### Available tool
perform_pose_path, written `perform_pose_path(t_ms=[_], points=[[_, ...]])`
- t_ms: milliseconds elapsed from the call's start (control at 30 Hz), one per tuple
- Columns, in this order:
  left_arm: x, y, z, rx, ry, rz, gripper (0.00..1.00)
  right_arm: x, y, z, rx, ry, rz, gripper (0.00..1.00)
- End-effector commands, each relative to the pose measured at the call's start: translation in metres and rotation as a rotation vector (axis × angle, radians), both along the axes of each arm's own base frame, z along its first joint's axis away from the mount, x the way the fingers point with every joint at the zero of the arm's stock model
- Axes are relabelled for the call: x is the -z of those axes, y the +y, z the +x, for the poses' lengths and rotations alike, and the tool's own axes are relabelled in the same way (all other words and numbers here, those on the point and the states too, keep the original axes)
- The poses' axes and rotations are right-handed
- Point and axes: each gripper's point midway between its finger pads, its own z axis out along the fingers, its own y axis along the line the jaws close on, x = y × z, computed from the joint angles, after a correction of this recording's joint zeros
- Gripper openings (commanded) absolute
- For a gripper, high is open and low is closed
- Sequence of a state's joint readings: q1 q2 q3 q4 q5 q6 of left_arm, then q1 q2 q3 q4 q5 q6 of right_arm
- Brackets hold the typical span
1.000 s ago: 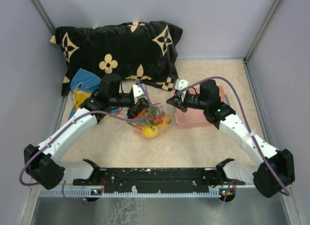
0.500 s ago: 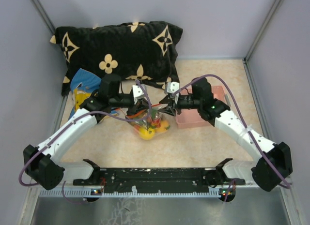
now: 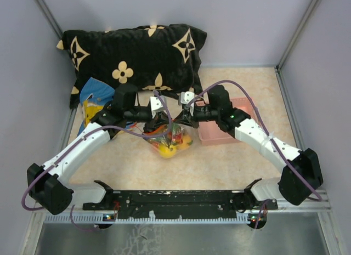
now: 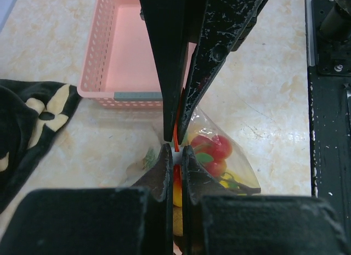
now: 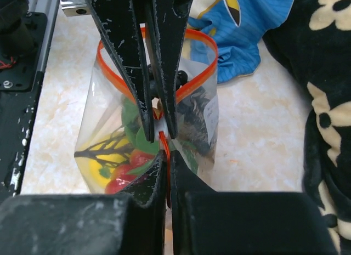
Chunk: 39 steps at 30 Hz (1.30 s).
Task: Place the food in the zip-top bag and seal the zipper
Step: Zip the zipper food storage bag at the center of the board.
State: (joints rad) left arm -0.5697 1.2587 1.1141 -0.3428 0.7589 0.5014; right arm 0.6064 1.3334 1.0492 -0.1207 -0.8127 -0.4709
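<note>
Left tool [image 4: 174,154] and right tool [image 5: 166,155] met tip to tip, each pinched narrow on the zipper [image 5: 201,40]. The zip-top bag [image 3: 171,141], holding the food [image 4: 213,148], sat mid-worktop [image 3: 230,167], pink basket [image 3: 219,135] at its 3 o'clock.

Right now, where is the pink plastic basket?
In the top view the pink plastic basket sits right of centre, partly under the right arm, just right of the clear zip-top bag.
</note>
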Motion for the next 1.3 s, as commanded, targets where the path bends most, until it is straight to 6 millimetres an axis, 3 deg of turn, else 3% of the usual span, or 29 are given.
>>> perform_pose_path(t_ms=[0, 233, 533, 833, 1000, 1033, 1100, 1167, 1267], points=[[-0.013, -0.004, -0.002, 0.017, -0.019, -0.022, 0.02, -0.039, 0.003, 0.017, 0.062, -0.111, 0.059, 0.00], [-0.011, 0.011, 0.003, -0.099, -0.007, 0.014, 0.07, -0.050, -0.025, 0.038, 0.317, -0.124, 0.058, 0.00], [0.000, 0.029, 0.002, -0.229, 0.069, 0.060, 0.13, -0.056, -0.048, 0.047, 0.509, -0.081, 0.102, 0.00], [0.007, 0.047, 0.003, -0.325, 0.069, 0.106, 0.17, -0.052, -0.063, 0.049, 0.591, -0.066, 0.077, 0.00], [0.006, 0.041, -0.008, -0.249, 0.060, 0.087, 0.08, -0.058, -0.044, 0.023, 0.379, -0.109, 0.071, 0.00], [0.004, 0.039, -0.009, -0.233, 0.056, 0.077, 0.06, -0.060, -0.039, 0.017, 0.325, -0.115, 0.078, 0.03], [0.001, 0.034, -0.010, -0.200, 0.048, 0.060, 0.02, -0.063, -0.030, 0.005, 0.220, -0.127, 0.082, 0.28], [-0.001, 0.030, -0.012, -0.171, 0.043, 0.048, 0.00, -0.067, -0.022, -0.004, 0.138, -0.135, 0.084, 0.45], [-0.004, 0.026, -0.012, -0.140, 0.034, 0.039, 0.00, -0.068, -0.015, -0.009, 0.063, -0.159, 0.064, 0.53]])
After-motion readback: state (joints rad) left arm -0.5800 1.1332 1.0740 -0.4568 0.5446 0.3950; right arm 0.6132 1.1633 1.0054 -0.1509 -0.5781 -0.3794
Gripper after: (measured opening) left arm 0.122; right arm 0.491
